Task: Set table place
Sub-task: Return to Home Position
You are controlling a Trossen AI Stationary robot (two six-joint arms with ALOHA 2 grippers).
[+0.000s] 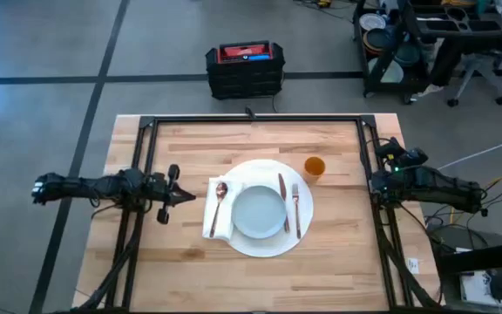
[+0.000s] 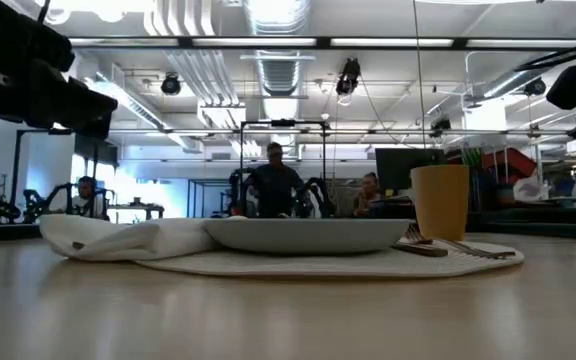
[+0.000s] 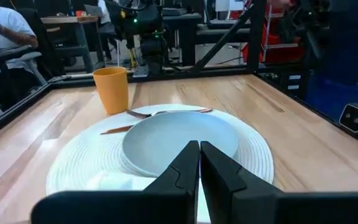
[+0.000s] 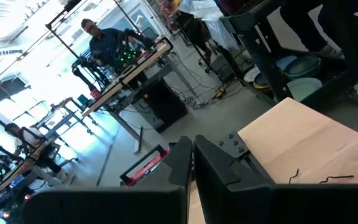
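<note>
The place, a round white mat (image 1: 264,240), lies mid-table with a pale plate (image 1: 258,212) on it. A knife (image 1: 282,190) and a fork (image 1: 296,209) lie on the mat right of the plate. A spoon (image 1: 220,202) rests on a white napkin (image 1: 219,214) at the mat's left edge. An orange cup (image 1: 315,167) stands at the mat's far right. My left gripper (image 1: 186,196) hovers shut just left of the napkin, pointing at the plate (image 3: 179,140). My right gripper (image 1: 376,185) is shut by the table's right rail, away from the setting.
The black frame rail (image 1: 251,119) runs around the light-wood table (image 1: 190,270). Bare wood shows in front of the mat and at the far side. A black crate with a red top (image 1: 244,68) stands on the floor beyond the far edge. People sit and stand in the room behind.
</note>
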